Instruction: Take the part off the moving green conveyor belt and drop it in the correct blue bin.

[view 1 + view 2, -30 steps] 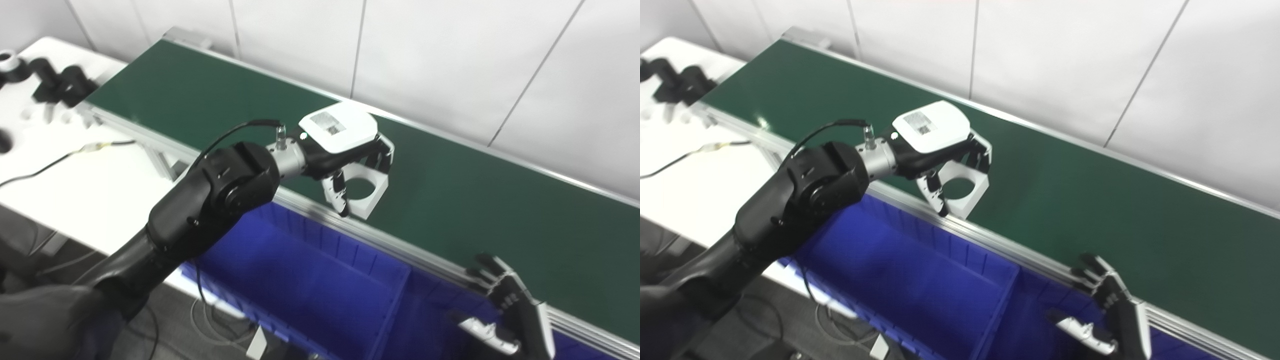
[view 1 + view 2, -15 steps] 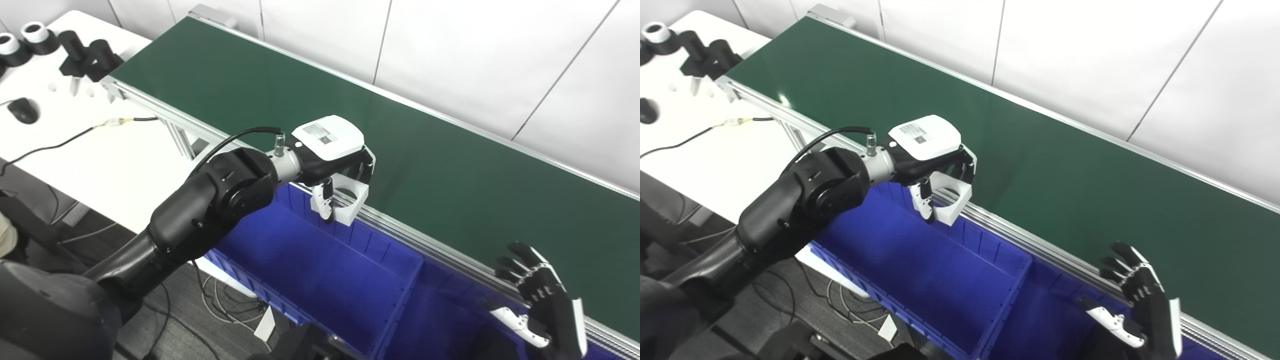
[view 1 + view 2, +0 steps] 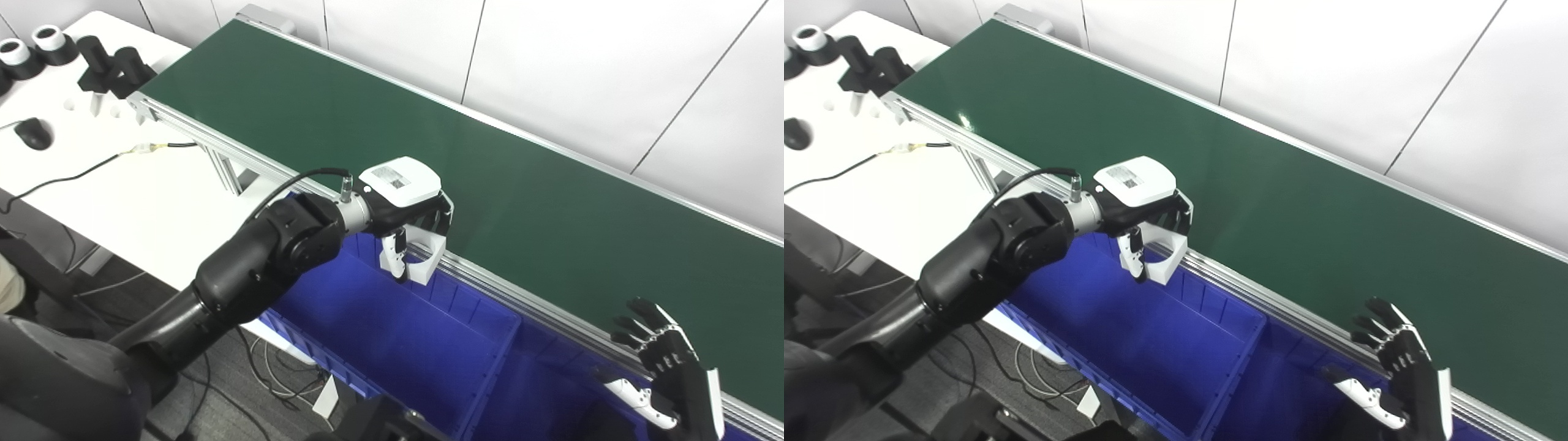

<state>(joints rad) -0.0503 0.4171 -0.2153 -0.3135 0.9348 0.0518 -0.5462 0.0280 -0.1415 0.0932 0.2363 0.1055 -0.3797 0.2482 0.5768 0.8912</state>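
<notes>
My left hand point(image 3: 407, 211) is shut on a white square part with a round hole point(image 3: 424, 256), also seen as the part point(image 3: 1162, 257) in the right eye view. Hand and part hang over the belt's near aluminium rail, at the back edge of the left blue bin point(image 3: 392, 331). The dark green conveyor belt point(image 3: 490, 165) runs diagonally from top left to right and has nothing on it. My right hand point(image 3: 670, 380) stays open at the bottom right, fingers spread, over a second blue bin point(image 3: 1292, 398) and just short of the rail.
A white table point(image 3: 110, 184) at the left holds black cylindrical parts point(image 3: 110, 61), white-topped rings point(image 3: 30, 49), a black mouse point(image 3: 33, 133) and a cable point(image 3: 92, 171). The belt's aluminium rail point(image 3: 520, 300) runs between the bins and the belt. White wall panels stand behind.
The camera view shifted over the last second. My left hand carried the white part off the belt toward me, to the rail above the left bin. The right hand stayed open.
</notes>
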